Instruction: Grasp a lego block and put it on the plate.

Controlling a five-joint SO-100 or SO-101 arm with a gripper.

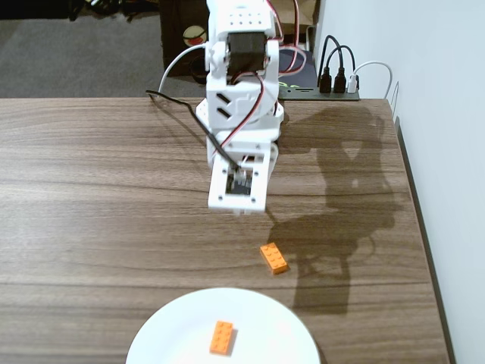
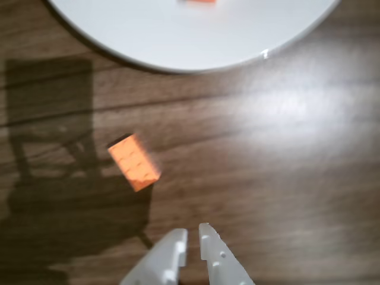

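Observation:
One orange lego block [image 1: 273, 258] lies on the wooden table, just beyond the rim of the white plate [image 1: 174, 337]. A second, identical block [image 1: 222, 337] lies on the plate. In the wrist view the loose block [image 2: 134, 161] sits ahead and to the left of my gripper [image 2: 193, 233]. The plate [image 2: 178, 35] fills the top of that view, and a sliver of the other block [image 2: 200, 1] shows at the top edge. The white jaws are almost together with nothing between them, and they hang above bare table. In the fixed view the arm's wrist [image 1: 239, 186] hides the fingertips.
A power strip with black and white plugs [image 1: 337, 85] sits at the table's back right. A black cable [image 1: 182, 106] runs across the table to the arm. The table's right edge [image 1: 424, 243] runs along a white wall. The arm casts a dark shadow on the right.

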